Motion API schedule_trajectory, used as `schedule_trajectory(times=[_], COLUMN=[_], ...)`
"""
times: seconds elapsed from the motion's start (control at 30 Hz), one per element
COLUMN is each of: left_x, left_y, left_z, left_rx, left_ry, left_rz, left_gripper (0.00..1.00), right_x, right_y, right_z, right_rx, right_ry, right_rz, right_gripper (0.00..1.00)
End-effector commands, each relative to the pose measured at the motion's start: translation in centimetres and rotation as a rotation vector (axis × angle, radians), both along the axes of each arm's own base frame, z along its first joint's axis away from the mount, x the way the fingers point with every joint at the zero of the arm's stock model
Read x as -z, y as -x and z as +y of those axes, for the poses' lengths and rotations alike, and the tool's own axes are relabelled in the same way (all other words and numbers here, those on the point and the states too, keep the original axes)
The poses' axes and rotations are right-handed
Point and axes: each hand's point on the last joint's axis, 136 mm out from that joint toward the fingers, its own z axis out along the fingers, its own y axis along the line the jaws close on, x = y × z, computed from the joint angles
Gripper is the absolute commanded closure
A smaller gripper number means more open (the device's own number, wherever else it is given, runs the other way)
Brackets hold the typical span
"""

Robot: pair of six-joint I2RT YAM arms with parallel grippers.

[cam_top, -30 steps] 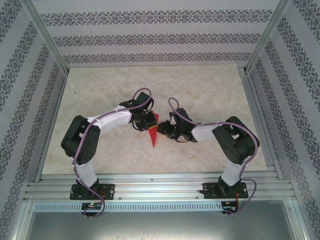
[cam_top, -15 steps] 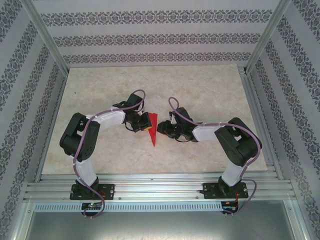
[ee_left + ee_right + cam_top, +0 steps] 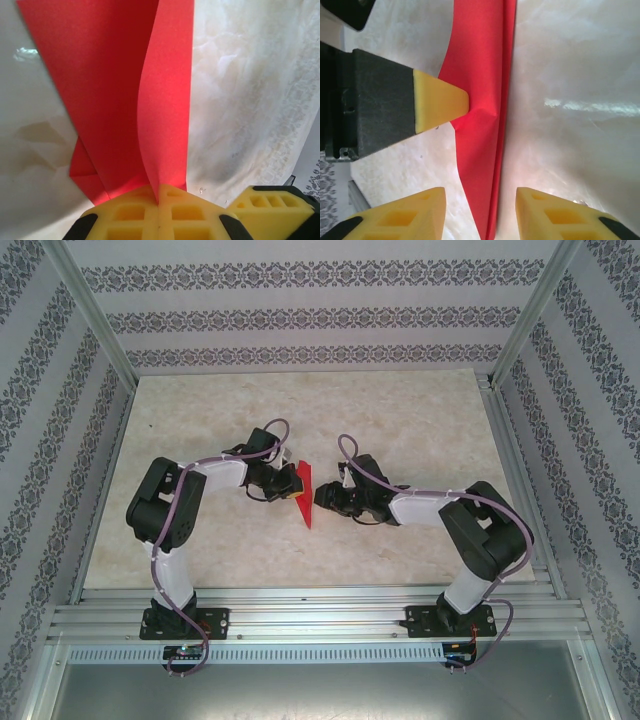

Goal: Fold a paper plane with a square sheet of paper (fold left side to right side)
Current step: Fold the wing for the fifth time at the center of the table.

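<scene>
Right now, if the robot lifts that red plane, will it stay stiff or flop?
Probably floppy: the loose flap of the paper plane curves where the left end effector pinches it. Likely very light: thin folded layers. It may crumple; its edge puckers.

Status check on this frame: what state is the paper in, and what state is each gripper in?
Paper plane: folded into a narrow pointed dart, with one flap raised and pinched.
Left gripper: jaws shut on the raised flap.
Right gripper: jaws open, straddling the tapering end of the dart, not gripping it.
</scene>
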Motion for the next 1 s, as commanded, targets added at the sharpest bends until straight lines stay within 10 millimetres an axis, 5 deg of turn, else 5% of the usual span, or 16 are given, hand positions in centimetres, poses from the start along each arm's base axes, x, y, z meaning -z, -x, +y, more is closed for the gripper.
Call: schedule_trajectory(times=[0.0, 0.33, 0.97], left_x=[-0.3, -0.5, -0.4], left_y=[-0.7, -0.9, -0.9], left_z=[-0.2, -0.4, -0.3], left_rx=[0.016, 0.014, 0.009], left_ry=[0.034, 0.044, 0.041], left_rz=[-0.044, -0.047, -0.039], left_gripper=[0.97, 0.97, 0.97], right_x=[-0.6, -0.3, 1.3], right_y=[0.9, 2.0, 2.4], right_z=[-0.2, 0.2, 2.4], right_rx=[-0.046, -0.179, -0.221], right_ry=[0.148, 0.585, 0.571], right_rz=[-0.085, -0.213, -0.167], right_gripper=[0.57, 0.57, 0.64])
